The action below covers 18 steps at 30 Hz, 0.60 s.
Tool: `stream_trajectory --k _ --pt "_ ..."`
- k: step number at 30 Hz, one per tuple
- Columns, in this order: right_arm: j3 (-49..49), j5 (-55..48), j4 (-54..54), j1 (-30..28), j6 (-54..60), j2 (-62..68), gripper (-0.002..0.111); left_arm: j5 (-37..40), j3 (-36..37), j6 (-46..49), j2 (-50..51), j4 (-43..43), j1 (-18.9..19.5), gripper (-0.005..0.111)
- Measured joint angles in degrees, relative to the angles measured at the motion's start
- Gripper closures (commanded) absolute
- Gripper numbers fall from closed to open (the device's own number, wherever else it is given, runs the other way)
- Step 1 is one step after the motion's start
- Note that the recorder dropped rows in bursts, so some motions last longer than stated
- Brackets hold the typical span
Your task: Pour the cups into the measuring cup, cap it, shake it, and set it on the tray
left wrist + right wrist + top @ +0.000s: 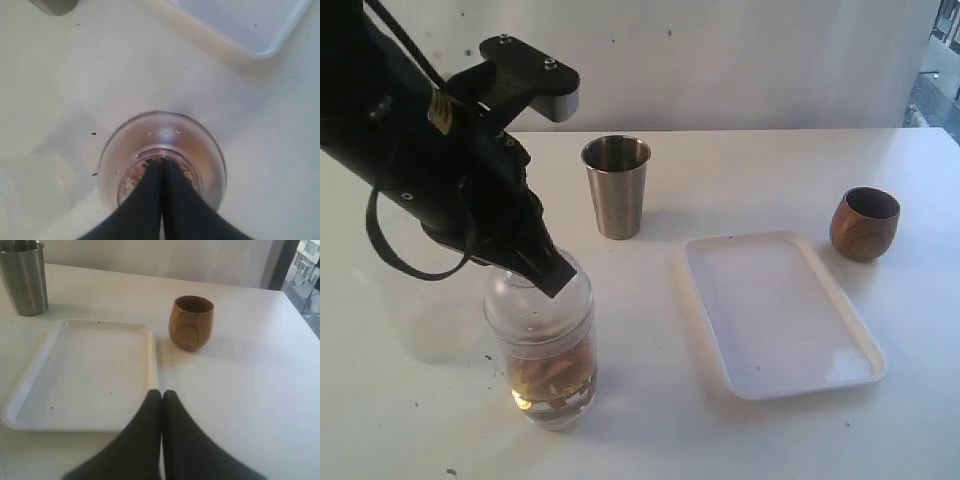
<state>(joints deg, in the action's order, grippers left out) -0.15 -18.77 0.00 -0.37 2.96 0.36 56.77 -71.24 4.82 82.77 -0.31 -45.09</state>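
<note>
Capped measuring cup, brown contents: left fingers pressed together at top of cap. Right fingers pressed together, empty, near tray.

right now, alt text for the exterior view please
The shut left hand touches the dome cap on the measuring cup, which holds amber contents. Behind it stands a steel tumbler; to the right are a white tray and a wooden cup.
</note>
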Motion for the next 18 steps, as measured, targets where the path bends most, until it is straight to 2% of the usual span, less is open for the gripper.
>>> stream_trajectory --k 7,18 --pt "0.0 0.0 0.0 0.0 0.0 0.0 0.108 -0.35 -0.03 0.0 0.0 0.0 0.0 0.106" --pt "0.0 0.0 0.0 0.0 0.0 0.0 0.108 -0.85 -4.4 0.0 -1.02 -0.6 0.0 0.106"
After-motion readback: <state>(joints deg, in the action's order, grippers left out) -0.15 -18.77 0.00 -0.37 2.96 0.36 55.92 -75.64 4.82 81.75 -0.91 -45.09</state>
